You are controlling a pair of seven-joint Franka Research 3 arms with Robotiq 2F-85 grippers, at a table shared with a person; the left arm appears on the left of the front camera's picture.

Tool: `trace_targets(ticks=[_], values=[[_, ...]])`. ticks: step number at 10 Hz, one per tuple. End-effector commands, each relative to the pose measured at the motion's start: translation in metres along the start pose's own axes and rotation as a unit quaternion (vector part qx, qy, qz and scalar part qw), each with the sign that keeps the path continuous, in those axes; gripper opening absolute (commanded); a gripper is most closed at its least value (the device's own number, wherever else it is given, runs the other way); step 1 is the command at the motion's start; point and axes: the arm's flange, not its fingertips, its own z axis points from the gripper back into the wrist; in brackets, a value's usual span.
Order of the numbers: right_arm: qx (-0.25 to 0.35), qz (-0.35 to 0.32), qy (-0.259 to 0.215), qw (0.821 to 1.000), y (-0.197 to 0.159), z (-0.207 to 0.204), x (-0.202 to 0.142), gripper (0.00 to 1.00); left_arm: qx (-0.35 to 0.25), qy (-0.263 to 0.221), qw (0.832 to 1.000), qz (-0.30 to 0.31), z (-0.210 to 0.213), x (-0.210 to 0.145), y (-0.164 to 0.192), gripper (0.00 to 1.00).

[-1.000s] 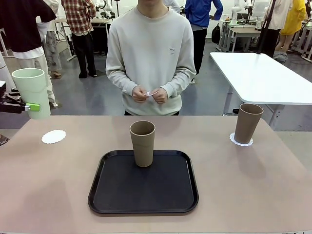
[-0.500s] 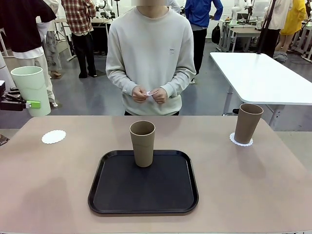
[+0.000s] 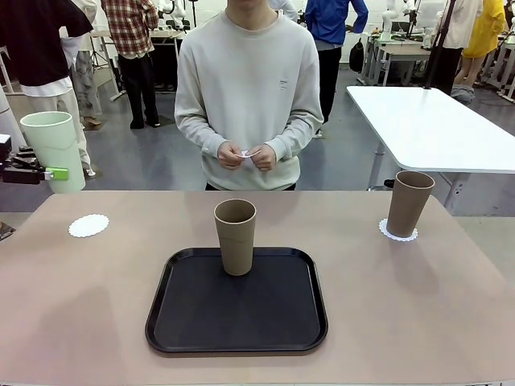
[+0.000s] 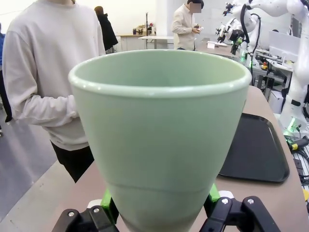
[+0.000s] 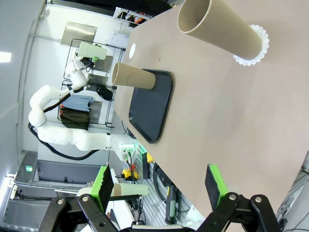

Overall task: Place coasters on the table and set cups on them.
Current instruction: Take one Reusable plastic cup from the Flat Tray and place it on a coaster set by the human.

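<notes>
My left gripper [image 3: 36, 173] is shut on the lower part of the pale mint green cup [image 3: 52, 151], holding it upright in the air past the table's [image 3: 96, 322] far left edge. The green pads [image 4: 110, 205] clamp the cup [image 4: 161, 140] from both sides. An empty white coaster [image 3: 88, 226] lies on the table just below and to the right of it. One brown cup [image 3: 235, 236] stands on the black tray [image 3: 241, 338]. The other brown cup [image 3: 409, 203] stands on a coaster [image 3: 398, 234] at the right. My right gripper [image 5: 159, 186] is open and holds nothing, off the table's right side.
A person stands at the far side, both hands holding a small white coaster [image 3: 250, 153] at the waist. The tray takes up the table's middle. A glossy white table [image 3: 434, 129] stands behind on the right. Other people stand farther back.
The mint cup in my left gripper has only wobbled slightly in place. Nothing else has moved.
</notes>
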Motion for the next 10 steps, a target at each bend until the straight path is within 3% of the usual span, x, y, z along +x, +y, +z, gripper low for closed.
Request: trace_targets(ticks=[1, 6, 10], values=[[-0.001, -0.006, -0.001, 1.0, 0.002, 0.0, 0.001, 1.0, -0.001, -0.029, 0.999, 0.013, -0.001, -0.018, 0.041, 0.83], [-0.001, -0.006, -0.001, 1.0, 0.002, 0.0, 0.001, 1.0, -0.038, -0.046, 0.998, -0.01, -0.005, -0.073, 0.063, 0.83], [-0.001, -0.006, -0.001, 1.0, 0.002, 0.0, 0.001, 1.0, -0.037, -0.017, 0.999, -0.023, -0.013, -0.108, 0.069, 0.83]])
